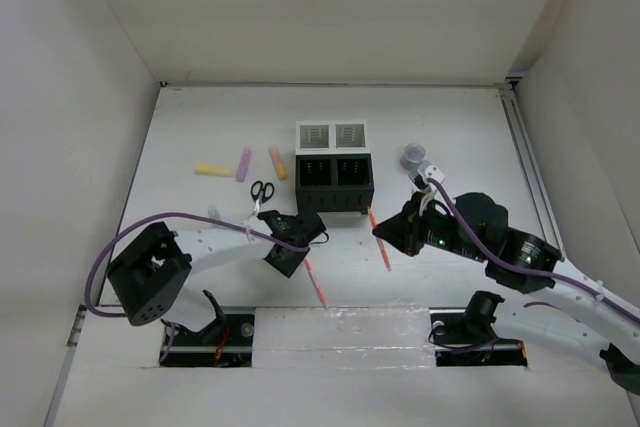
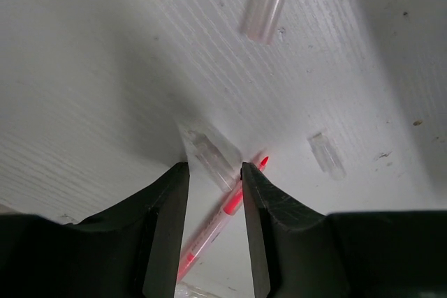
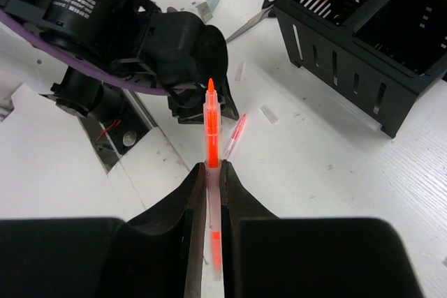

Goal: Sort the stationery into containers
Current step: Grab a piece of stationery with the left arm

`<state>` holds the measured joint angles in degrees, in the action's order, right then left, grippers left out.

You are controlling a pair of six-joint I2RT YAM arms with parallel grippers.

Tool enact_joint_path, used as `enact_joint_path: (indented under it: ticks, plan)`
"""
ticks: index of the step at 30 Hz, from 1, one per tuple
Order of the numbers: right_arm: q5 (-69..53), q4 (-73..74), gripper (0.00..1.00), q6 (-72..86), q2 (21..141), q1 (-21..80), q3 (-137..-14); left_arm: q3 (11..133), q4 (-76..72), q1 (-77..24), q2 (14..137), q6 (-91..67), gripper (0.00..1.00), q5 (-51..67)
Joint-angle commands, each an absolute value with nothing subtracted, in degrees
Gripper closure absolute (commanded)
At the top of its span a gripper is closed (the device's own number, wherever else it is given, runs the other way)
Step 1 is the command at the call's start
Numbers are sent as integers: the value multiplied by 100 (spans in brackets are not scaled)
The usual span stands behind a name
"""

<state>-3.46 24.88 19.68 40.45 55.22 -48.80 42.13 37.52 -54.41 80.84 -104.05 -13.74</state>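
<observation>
Your right gripper point(image 3: 209, 172) clamps an orange pen point(image 3: 209, 130). The left gripper point(image 2: 215, 169) straddles a red pen point(image 2: 234, 200), jaws apart. Highlighters point(image 1: 243, 163) and scissors point(image 1: 261, 191) lie unsorted at ten o'clock of the containers point(image 1: 336, 195), which are possibly part-filled.

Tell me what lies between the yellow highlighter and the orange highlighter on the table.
The pink highlighter lies between the yellow highlighter and the orange highlighter, touching neither. The top external view shows it.

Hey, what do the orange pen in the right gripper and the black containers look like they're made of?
The orange pen looks like clear glossy plastic: the orange ink core shows through its barrel. The black containers look matte, with straight slotted walls and little shine; moulded plastic or painted metal, I can't tell which.
</observation>
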Motion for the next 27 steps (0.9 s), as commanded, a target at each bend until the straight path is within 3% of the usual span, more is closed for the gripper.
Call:
enact_joint_path:
  ticks: [1, 11, 12, 25, 27]
  plan:
    - [-439, 2109, 100, 1916, 3885, 5563, -4896, 4411, 4121, -5476, 8340, -10819, 67, -1635]
    - [-439, 2109, 100, 1916, 3771, 5563, -4843, 4403, 4192, -5476, 8394, -10995, 69, -1573]
    - [-439, 2109, 100, 1916, 3771, 5563, -4843, 4403, 4192, -5476, 8394, -10995, 74, -1573]
    - [-492, 2162, 100, 1916, 3718, 5563, -4896, 4289, 4140, -5476, 8517, -10995, 82, -1468]
    - [-492, 2162, 100, 1916, 3718, 5563, -4896, 4237, 4140, -5476, 8517, -10995, 89, -1468]
